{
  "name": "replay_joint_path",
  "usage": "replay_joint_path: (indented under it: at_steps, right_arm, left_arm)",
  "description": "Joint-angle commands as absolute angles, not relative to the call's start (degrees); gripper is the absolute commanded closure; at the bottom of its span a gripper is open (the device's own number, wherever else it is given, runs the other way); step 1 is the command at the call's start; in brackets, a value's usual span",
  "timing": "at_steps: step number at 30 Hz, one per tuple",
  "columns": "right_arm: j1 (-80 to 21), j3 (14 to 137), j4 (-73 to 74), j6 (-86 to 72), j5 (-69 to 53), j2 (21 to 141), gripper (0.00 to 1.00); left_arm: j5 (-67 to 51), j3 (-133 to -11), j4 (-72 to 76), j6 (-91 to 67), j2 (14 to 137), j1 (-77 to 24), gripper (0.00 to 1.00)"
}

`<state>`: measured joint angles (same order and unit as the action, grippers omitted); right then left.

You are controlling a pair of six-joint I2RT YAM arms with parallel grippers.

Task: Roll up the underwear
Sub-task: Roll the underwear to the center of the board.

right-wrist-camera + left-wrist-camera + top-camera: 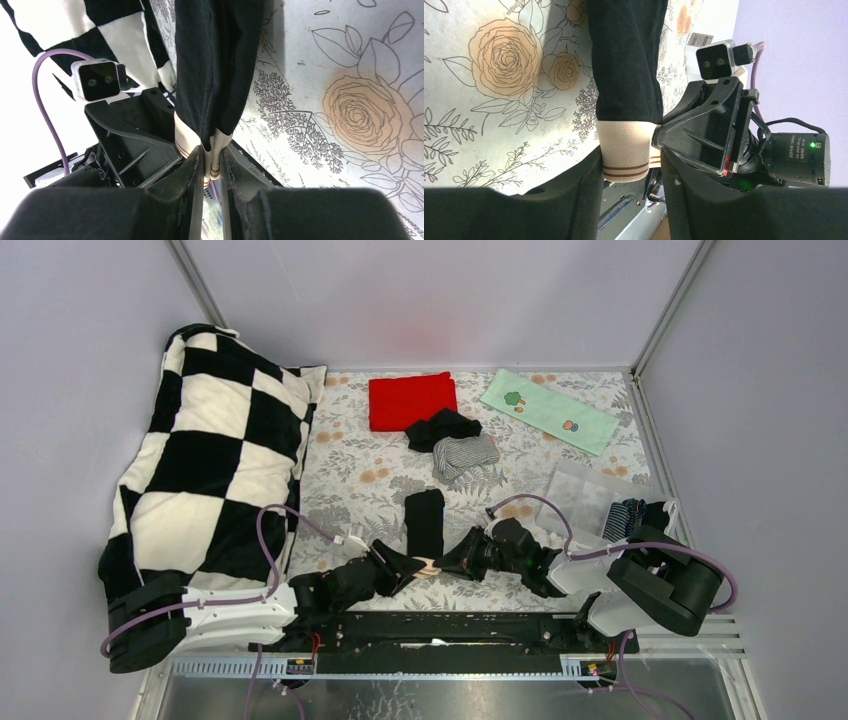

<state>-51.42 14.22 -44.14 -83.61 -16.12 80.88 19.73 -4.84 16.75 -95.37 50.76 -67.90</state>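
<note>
Tightly, right tool (211, 159) pinches black underwear (424, 520); left tool (629, 161) straddles its waistband (624, 144), grip unclear; pillow (210, 430) alongside.

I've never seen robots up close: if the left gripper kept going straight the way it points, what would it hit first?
The left gripper would first meet the cream waistband of the black underwear, already between its fingers. The right gripper, pinching that band, looks close beside it.

Black brief (626, 60), far end beyond both wrist views' top edge
</note>
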Motion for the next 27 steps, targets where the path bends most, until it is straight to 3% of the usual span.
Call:
replay_joint_path:
  at_steps: [1, 24, 27]
  right_arm:
    - [-51.8, 13.7, -46.3, -84.2, -16.6, 81.2, 1.00]
    - [-51.8, 13.3, -46.8, -84.0, -15.9, 82.7, 1.00]
    - [-51.8, 13.5, -44.7, -82.2, -14.8, 81.8, 0.92]
  left_arm:
    - [22.0, -4.4, 17.4, -95.6, 49.9, -68.3, 0.53]
    - [23.1, -4.4, 11.8, -95.5, 46.4, -68.3, 0.88]
    - [23.1, -4.7, 10.6, -95.9, 46.2, -68.3, 0.92]
